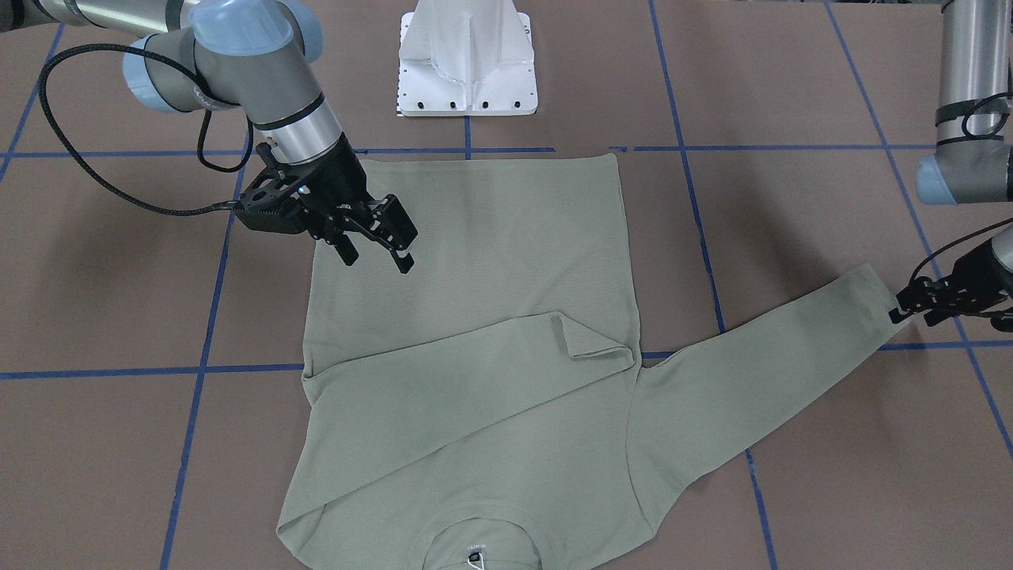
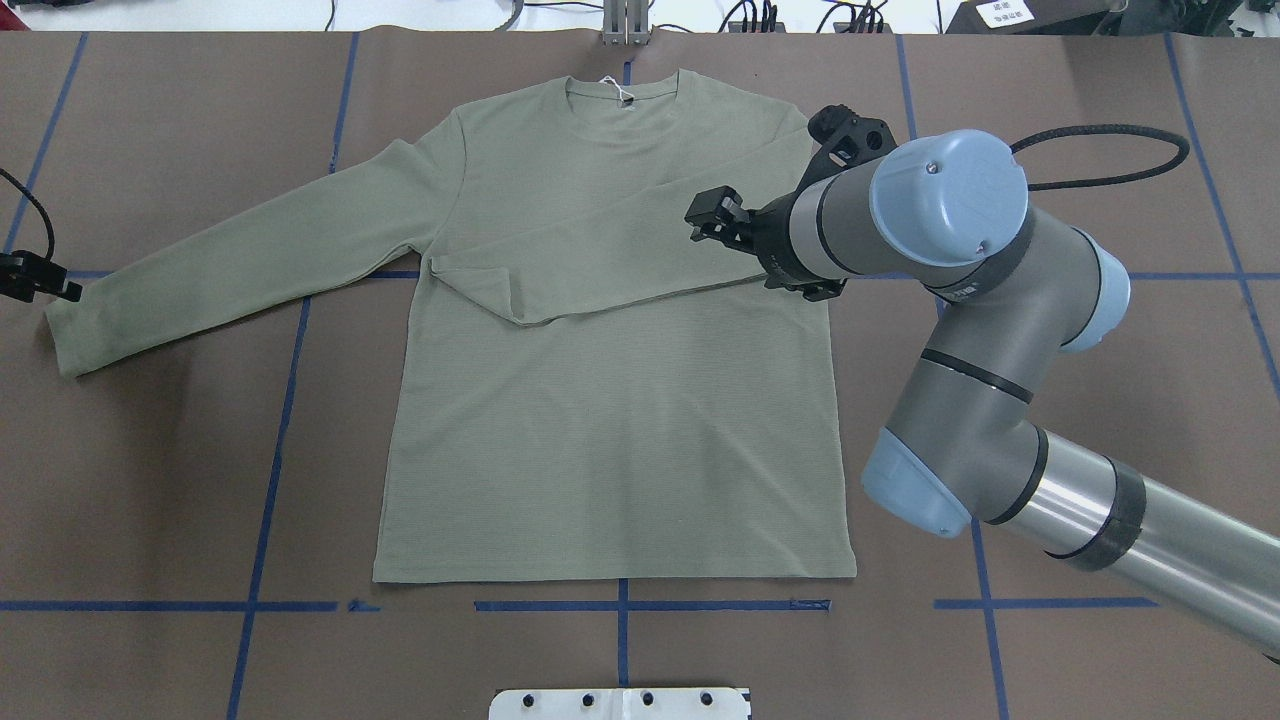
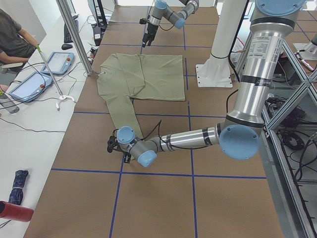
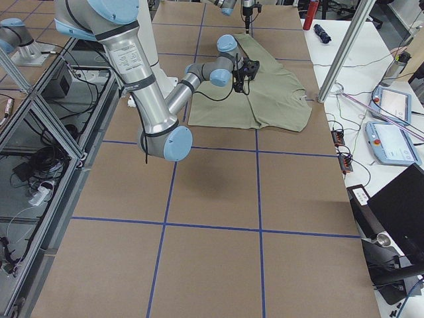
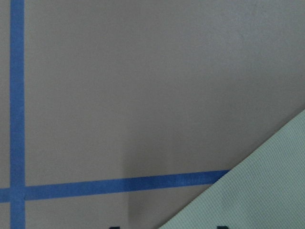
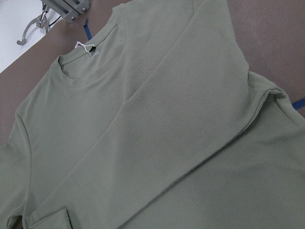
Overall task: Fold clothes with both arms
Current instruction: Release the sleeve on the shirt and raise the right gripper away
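Observation:
The sage-green shirt [image 1: 491,261] [image 2: 610,430] lies flat on the brown table, collar and white hang tag [image 2: 620,92] away from the robot. One sleeve [image 1: 475,372] [image 2: 600,260] is folded across the chest. The other sleeve [image 1: 775,356] [image 2: 230,260] stretches out toward the robot's left. My right gripper [image 1: 376,241] [image 2: 712,220] hovers open over the shirt's side near the folded sleeve, holding nothing. My left gripper [image 1: 910,315] [image 2: 50,288] sits low at the outstretched cuff [image 1: 874,297] [image 5: 257,191], jaws apart, straddling the cloth's edge.
The white pedestal base [image 1: 467,59] stands at the robot's edge of the table. Blue tape lines [image 2: 270,450] grid the brown surface. In the exterior left view a seated person [image 3: 10,34], tablets [image 3: 29,84] and a red cylinder [image 3: 15,212] are at a side bench.

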Robot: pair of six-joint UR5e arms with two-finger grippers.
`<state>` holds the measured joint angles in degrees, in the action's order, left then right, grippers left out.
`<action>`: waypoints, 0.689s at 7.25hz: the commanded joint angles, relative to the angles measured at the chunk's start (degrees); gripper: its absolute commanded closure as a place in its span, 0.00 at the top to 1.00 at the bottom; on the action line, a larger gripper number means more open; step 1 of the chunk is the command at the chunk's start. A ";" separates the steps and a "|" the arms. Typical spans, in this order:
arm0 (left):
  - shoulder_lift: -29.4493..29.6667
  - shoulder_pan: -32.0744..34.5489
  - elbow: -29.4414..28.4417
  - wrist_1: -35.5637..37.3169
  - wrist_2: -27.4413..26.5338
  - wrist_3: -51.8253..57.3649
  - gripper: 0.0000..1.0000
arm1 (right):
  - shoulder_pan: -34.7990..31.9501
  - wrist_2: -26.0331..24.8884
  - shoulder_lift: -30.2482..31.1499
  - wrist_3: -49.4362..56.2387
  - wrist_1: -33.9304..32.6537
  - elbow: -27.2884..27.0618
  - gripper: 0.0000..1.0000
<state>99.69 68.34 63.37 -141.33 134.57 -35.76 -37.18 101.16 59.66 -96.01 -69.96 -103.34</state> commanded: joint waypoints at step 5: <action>-1.78 -0.84 0.87 -0.35 0.60 -0.01 0.14 | 0.01 -0.09 1.16 -0.59 -0.35 -1.95 1.00</action>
<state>98.40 67.44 63.65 -141.52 134.76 -35.77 -37.18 101.11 60.51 -96.56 -70.26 -104.86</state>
